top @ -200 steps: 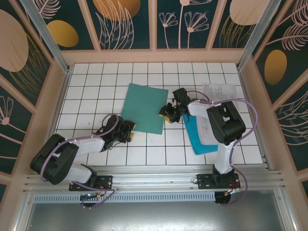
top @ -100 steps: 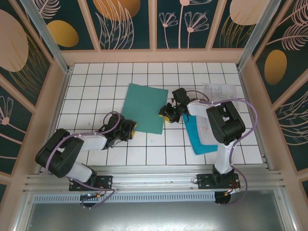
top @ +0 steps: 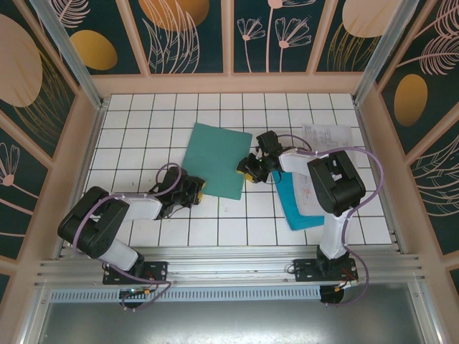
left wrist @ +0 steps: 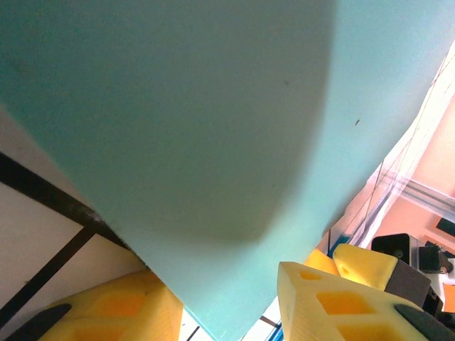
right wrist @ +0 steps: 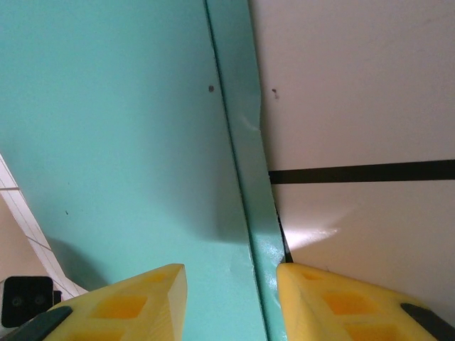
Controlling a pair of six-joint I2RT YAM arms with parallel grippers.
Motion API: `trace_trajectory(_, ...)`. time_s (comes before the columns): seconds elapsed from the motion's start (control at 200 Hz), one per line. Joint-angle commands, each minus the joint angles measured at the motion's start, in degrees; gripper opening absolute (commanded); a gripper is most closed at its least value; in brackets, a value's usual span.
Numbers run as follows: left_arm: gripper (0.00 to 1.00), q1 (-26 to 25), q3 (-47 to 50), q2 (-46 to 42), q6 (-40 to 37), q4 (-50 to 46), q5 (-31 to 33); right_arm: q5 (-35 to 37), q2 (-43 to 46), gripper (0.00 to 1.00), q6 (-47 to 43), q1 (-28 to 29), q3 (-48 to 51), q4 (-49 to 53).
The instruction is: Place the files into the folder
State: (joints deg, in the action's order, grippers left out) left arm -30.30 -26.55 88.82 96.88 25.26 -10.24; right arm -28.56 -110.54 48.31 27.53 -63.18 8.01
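Green folder (top: 215, 161) alone, one cyan sheet (top: 298, 211), one printed page (top: 327, 135)

White gridded tabletop (top: 143, 129); teal floral wall panels (top: 193, 36) behind; aluminium rail (top: 229, 269) at near edge.

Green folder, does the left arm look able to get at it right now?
Probably yes: the left hand sits at the near corner of the folder, fingers open either side of its edge, with nothing in the way.

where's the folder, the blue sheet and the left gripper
folder (top: 214, 159), top external view, middle of its cover
blue sheet (top: 300, 213), top external view, its bare near part
left gripper (top: 200, 189), top external view, between its fingertips
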Motion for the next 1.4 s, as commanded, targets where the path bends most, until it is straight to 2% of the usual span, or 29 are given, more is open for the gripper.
trace_trajectory(0.0, 0.40, 0.01, -0.95, 2.32, -0.82, 3.62, -0.04, 1.59, -2.87, 0.41, -1.27, 0.61, -0.10, 3.10)
trace_trajectory(0.58, 0.32, -4.39, -3.76, 5.97, 3.14, 10.91, -2.95, -3.59, -4.19, 0.46, -2.02, -1.39, -1.69, 1.22)
trace_trajectory(0.741, 0.22, -4.55, -4.33, 5.72, 3.62, 11.22, -3.22, -4.23, -4.37, 0.47, -1.92, -1.51, -1.86, 0.76)
trace_trajectory(0.981, 0.00, -4.59, -3.35, 4.18, 5.75, 12.18, -3.43, -5.50, -3.64, 0.47, -1.53, -2.13, -2.30, -0.44)
trace_trajectory(1.396, 0.00, -4.58, -1.80, 3.05, 9.53, 14.98, -4.37, -7.46, -1.26, 0.48, 1.05, -2.64, -4.13, -1.56)
